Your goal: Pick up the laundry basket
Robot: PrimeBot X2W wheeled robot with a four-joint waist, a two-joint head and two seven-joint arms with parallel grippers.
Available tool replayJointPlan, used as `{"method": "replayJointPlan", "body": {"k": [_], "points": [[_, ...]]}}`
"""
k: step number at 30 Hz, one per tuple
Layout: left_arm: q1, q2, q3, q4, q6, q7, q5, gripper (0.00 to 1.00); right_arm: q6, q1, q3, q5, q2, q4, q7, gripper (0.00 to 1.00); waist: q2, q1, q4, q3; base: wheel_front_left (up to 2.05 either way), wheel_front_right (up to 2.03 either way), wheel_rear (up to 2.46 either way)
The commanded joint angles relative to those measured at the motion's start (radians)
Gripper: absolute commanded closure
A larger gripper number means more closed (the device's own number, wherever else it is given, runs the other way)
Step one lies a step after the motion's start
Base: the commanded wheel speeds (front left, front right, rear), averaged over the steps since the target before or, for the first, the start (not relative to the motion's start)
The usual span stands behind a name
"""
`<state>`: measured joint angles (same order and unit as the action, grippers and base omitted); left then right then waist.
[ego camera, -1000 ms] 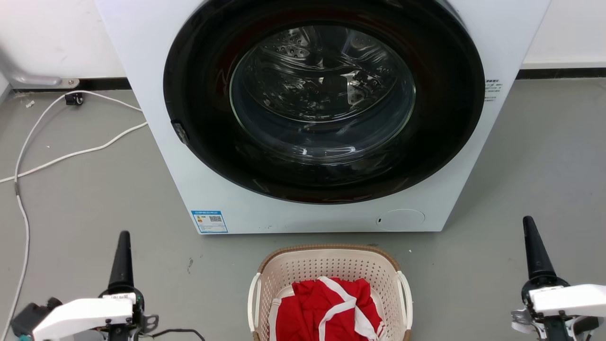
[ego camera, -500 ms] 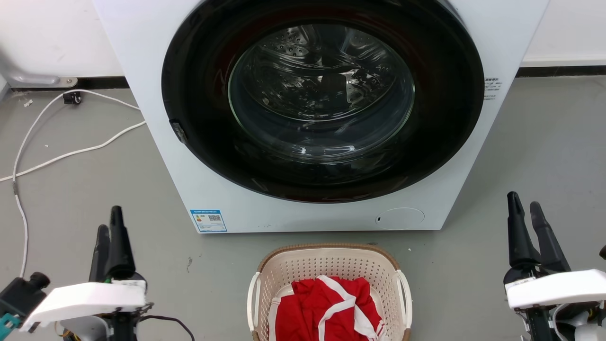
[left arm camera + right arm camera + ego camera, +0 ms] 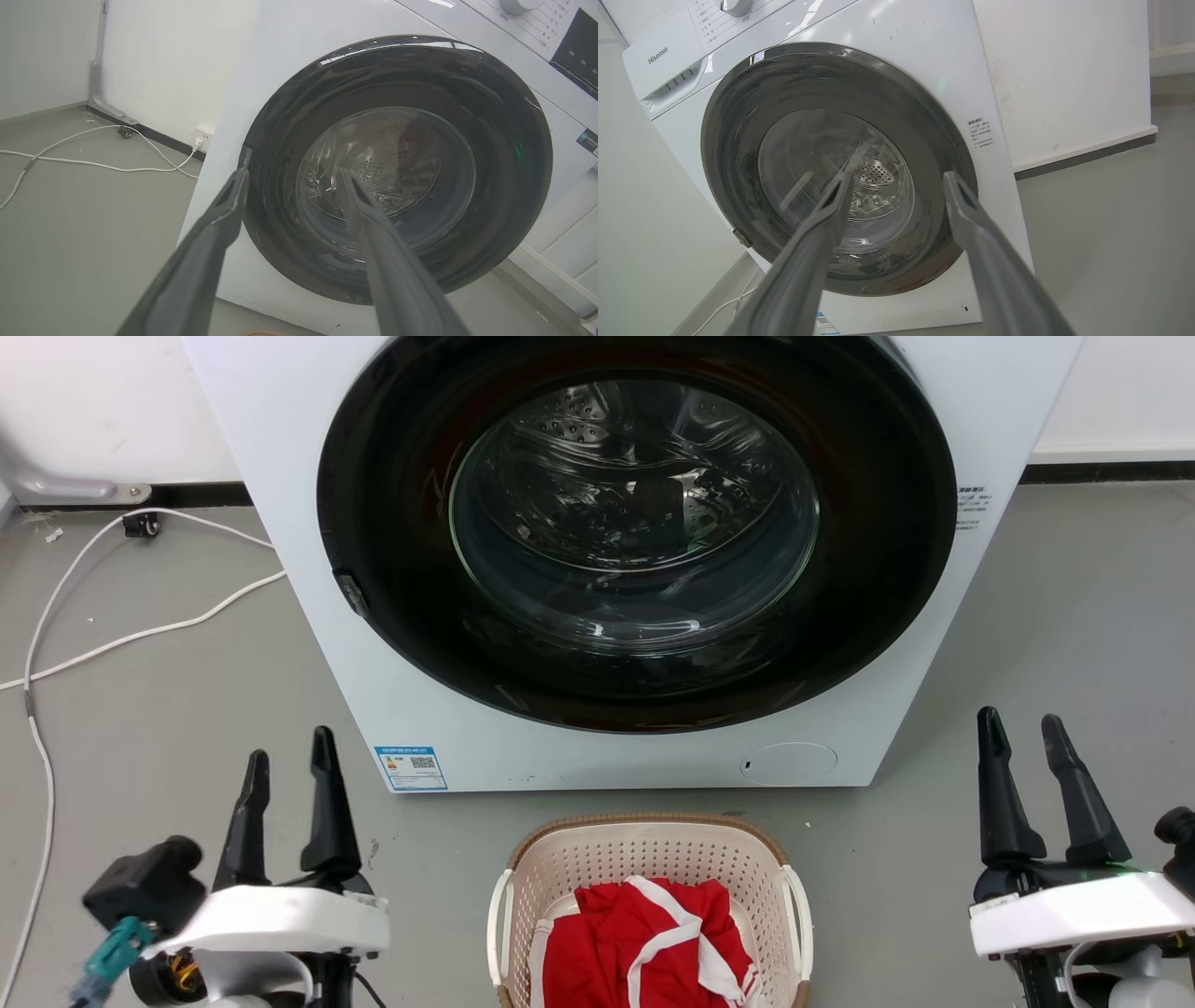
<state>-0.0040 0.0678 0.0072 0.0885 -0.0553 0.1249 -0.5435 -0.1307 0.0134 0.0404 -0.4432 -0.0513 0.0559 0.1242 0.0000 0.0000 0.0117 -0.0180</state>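
left hand (image 3: 289, 745) moved nearer laundry basket (image 3: 653, 857), spread; right hand (image 3: 1019, 717) spread.

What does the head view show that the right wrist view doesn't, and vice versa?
Head view: the cream perforated plastic laundry basket holding red-and-white cloth, and the open left gripper. Right wrist view: the silver control dial and Hisense-branded drawer. Both: the white front-loading washing machine, its dark round door, the white floor cable and the open right gripper.
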Motion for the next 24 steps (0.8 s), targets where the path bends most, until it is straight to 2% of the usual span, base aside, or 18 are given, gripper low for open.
{"method": "replayJointPlan", "body": {"k": [1, 3, 16, 24], "points": [[0.004, 0.026, -0.030, 0.021, -0.024, 0.012, 0.044, 0.00, 0.000, -0.006, 0.001, 0.041, -0.001, 0.014, 0.013, 0.00, 0.0000, 0.0000, 0.001, 0.000, 0.00, 0.00, 0.00], [0.005, 0.036, -0.046, 0.021, -0.035, 0.014, 0.058, 0.00, 0.000, -0.008, 0.001, 0.054, -0.001, 0.013, 0.015, 0.00, 0.0000, 0.0000, 0.001, 0.000, 0.00, 0.00, 0.00], [-0.023, 0.166, -0.289, 0.028, -0.218, 0.048, 0.208, 0.00, 0.000, -0.030, -0.014, 0.214, 0.000, 0.009, 0.048, 0.00, 0.0000, 0.0000, 0.010, 0.001, 0.00, 0.00, 0.00], [-0.042, 0.224, -0.408, 0.023, -0.306, 0.066, 0.260, 0.00, 0.000, -0.040, -0.026, 0.296, 0.000, 0.007, 0.067, 0.00, 0.0000, 0.0000, 0.012, 0.003, 0.00, 0.00, 0.00]]}}
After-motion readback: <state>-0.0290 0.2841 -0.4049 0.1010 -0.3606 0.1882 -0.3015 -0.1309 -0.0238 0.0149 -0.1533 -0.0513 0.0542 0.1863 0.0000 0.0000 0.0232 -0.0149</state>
